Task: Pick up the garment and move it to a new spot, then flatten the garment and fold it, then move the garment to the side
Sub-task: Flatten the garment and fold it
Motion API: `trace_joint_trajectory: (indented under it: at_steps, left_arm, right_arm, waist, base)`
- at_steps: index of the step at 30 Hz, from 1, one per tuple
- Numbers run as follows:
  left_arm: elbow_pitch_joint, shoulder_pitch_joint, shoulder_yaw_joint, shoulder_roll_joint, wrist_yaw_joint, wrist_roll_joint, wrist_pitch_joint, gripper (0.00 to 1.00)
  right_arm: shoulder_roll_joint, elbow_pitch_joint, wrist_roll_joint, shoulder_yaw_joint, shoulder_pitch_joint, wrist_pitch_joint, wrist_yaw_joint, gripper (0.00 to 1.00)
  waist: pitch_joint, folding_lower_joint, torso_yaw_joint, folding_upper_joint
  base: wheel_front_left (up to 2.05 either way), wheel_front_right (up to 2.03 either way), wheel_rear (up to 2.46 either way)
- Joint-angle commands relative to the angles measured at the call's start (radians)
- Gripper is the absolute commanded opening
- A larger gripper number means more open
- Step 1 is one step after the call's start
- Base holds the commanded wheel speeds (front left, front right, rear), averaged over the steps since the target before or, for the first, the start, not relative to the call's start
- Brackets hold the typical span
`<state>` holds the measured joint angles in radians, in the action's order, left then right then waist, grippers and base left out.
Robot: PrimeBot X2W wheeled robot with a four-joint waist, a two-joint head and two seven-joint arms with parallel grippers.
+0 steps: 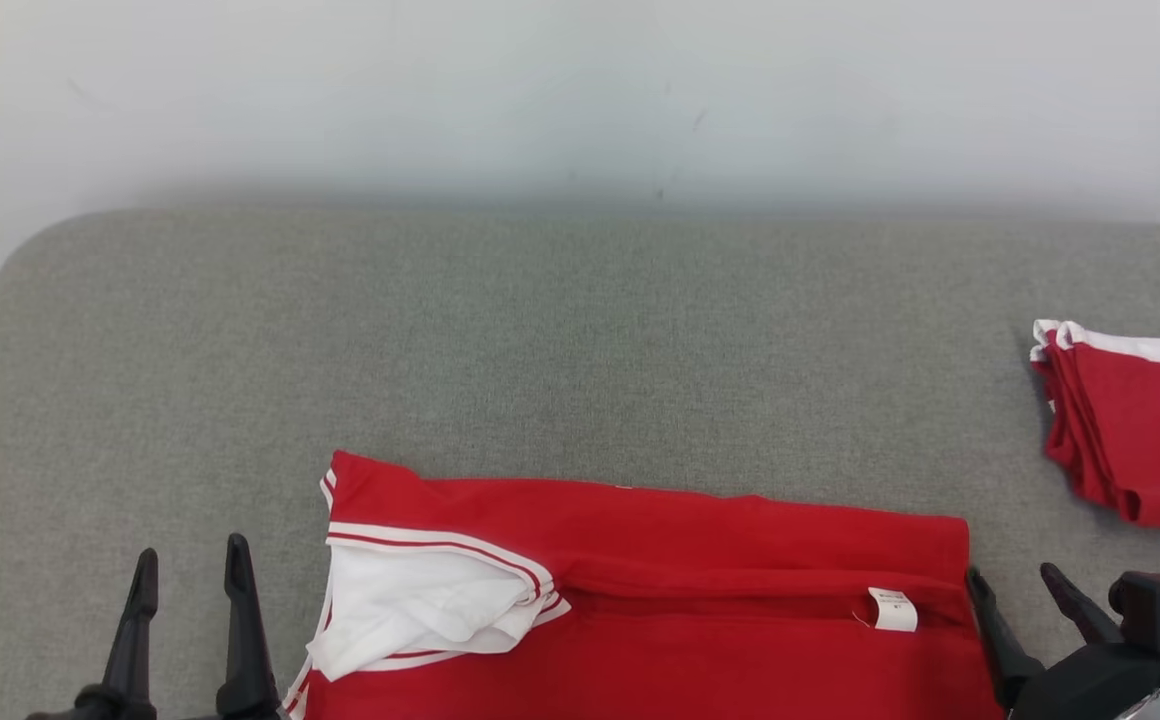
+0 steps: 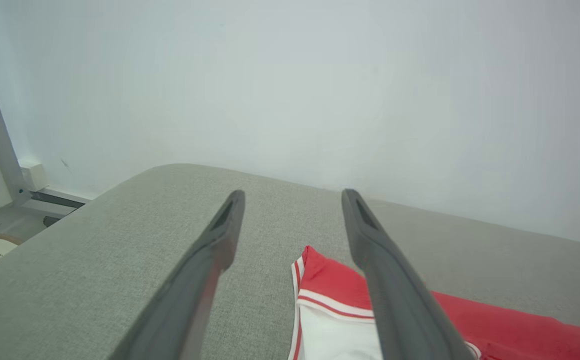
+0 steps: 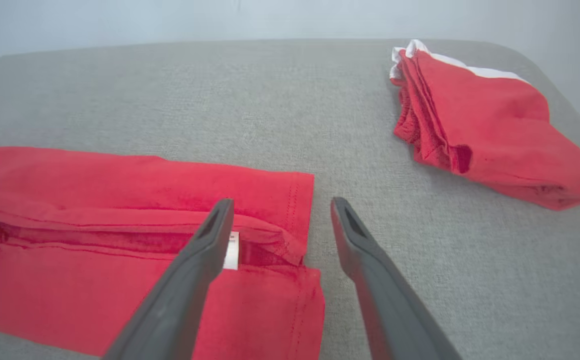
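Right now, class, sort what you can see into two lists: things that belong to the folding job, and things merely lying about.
Job in hand: red garment with white sleeve, lying on the grey padded surface; left gripper and right gripper, both open.
Lying about: stack of folded red garments at the right; metal post by the wall.

You could not see the whole garment from the head camera; its near part ran off the bottom of that picture. The folded red stack by the right edge of the grey padded surface was cut by the picture's right side. The print on the garment's white label was too small to read. In the right wrist view, a finger of the right gripper covered part of that label. In the left wrist view, a finger of the left gripper hid a strip of the garment's white-trimmed end.
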<state>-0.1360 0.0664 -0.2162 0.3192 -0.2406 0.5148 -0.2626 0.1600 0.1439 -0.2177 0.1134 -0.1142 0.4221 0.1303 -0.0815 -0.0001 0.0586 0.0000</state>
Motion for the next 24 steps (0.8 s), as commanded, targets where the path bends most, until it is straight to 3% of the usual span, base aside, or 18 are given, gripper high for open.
trace_joint_trajectory:
  at_steps: [1, 8, 15, 20, 24]
  left_arm:
    - [-0.005, 0.026, 0.015, -0.016, 0.017, -0.029, -0.002, 1.00]
    - [0.023, 0.053, 0.075, -0.092, 0.147, -0.146, -0.002, 1.00]
    - [0.121, 0.057, 0.113, -0.142, 0.233, -0.194, -0.002, 1.00]
    - [0.147, 0.055, 0.157, -0.175, 0.266, -0.218, -0.002, 1.00]
    - [0.154, 0.058, 0.181, -0.190, 0.288, -0.240, -0.002, 1.00]
  right_arm:
    - [-0.015, -0.006, 0.010, 0.003, -0.006, -0.038, 0.001, 1.00]
    - [-0.063, -0.075, -0.001, -0.007, 0.003, -0.275, 0.001, 1.00]
    - [-0.076, -0.177, 0.028, -0.008, 0.020, -0.456, 0.001, 1.00]
    - [-0.080, -0.245, 0.048, 0.012, 0.040, -0.459, 0.001, 1.00]
    - [-0.082, -0.309, 0.071, 0.044, 0.100, -0.397, 0.001, 1.00]
  waist:
    - [0.036, 0.0001, -0.015, 0.0000]
    - [0.080, 0.0001, -0.046, 0.0000]
    - [0.092, 0.0001, -0.068, 0.0000]
    - [0.094, 0.0001, -0.072, 0.0000]
    - [0.087, 0.0001, -0.078, 0.0000]
  base:
    - [0.00, 0.00, 0.00]
    - [0.00, 0.00, 0.00]
    - [0.00, 0.00, 0.00]
    - [0.00, 0.00, 0.00]
    - [0.00, 0.00, 0.00]
